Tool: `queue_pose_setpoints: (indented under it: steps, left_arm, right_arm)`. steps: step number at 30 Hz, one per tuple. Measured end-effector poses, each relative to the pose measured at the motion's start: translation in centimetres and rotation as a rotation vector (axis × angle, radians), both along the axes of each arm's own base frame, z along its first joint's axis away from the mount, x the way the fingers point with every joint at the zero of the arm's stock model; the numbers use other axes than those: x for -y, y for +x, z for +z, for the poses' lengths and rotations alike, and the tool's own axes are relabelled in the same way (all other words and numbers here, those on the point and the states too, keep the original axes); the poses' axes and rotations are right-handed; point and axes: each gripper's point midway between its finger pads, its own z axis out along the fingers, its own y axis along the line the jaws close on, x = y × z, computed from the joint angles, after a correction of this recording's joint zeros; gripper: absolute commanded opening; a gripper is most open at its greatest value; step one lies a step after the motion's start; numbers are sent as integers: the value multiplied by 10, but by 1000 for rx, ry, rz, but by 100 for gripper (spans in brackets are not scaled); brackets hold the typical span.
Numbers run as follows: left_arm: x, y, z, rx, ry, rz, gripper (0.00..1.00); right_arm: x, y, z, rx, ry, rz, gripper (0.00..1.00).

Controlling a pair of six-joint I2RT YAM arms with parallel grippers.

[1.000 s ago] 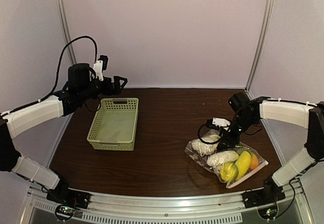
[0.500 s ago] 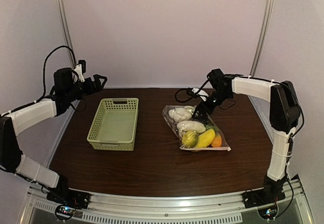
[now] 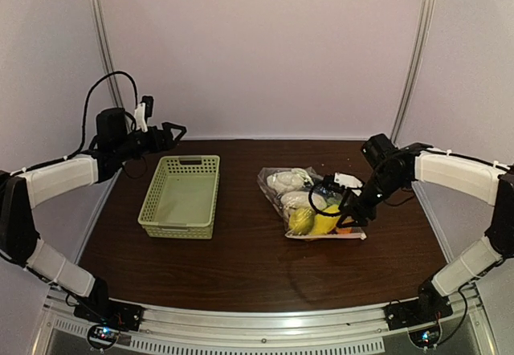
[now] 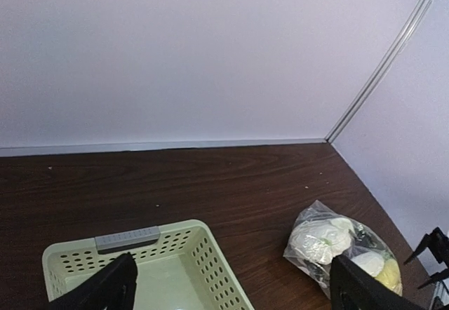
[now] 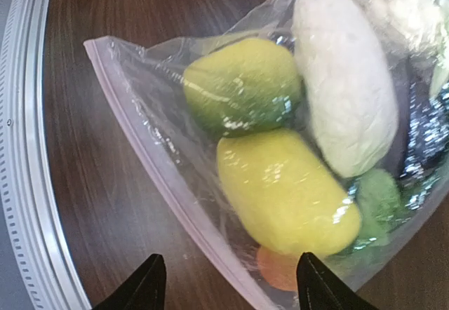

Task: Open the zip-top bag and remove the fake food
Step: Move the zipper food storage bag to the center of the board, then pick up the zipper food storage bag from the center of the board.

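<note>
No legible text, no brand or numbers, views possibly too coarse

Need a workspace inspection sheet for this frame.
Surface: dark wood table, no spills seen.
Job's things: zip-top bag lying flat; fake food inside it.
Clutter: green basket, empty, left of the bag.
Grippers: left gripper open, raised near the basket's far end; right gripper open over the bag's zip edge.
Cables: black cable looped at each wrist; the right one hangs over the bag.
Surroundings: pale walls, metal posts.
</note>
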Motion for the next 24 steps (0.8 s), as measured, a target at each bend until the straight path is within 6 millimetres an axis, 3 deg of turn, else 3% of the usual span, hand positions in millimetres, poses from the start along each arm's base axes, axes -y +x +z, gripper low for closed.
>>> queue_pose_setpoints:
  steps: [3, 6, 8, 10, 12, 15, 20, 24]
  left_arm:
    - [-7, 8, -7, -17, 78, 106, 97]
    - [-22, 27, -4, -55, 80, 206, 97]
    - [-38, 50, -1, -87, 6, 233, 81]
    - [-54, 71, -7, -107, -72, 226, 75]
    - [-61, 79, -24, -137, -93, 213, 72]
    - [-40, 74, -34, -146, -68, 161, 71]
    - [12, 35, -1, -13, -56, 38, 61]
    - [26, 12, 47, 154, -38, -1, 58]
  right_arm:
    - [1, -26, -22, -39, -30, 55, 59]
    - [-9, -45, -29, 22, -65, 145, 57]
    - [-16, -52, -29, 82, -84, 197, 56]
    - [-24, -53, -30, 154, -109, 239, 56]
    - [-29, -49, -34, 221, -137, 253, 56]
    - [-33, -42, -45, 310, -185, 248, 52]
    - [-38, -32, -48, 402, -200, 218, 46]
    - [-46, -24, -44, 470, -207, 218, 14]
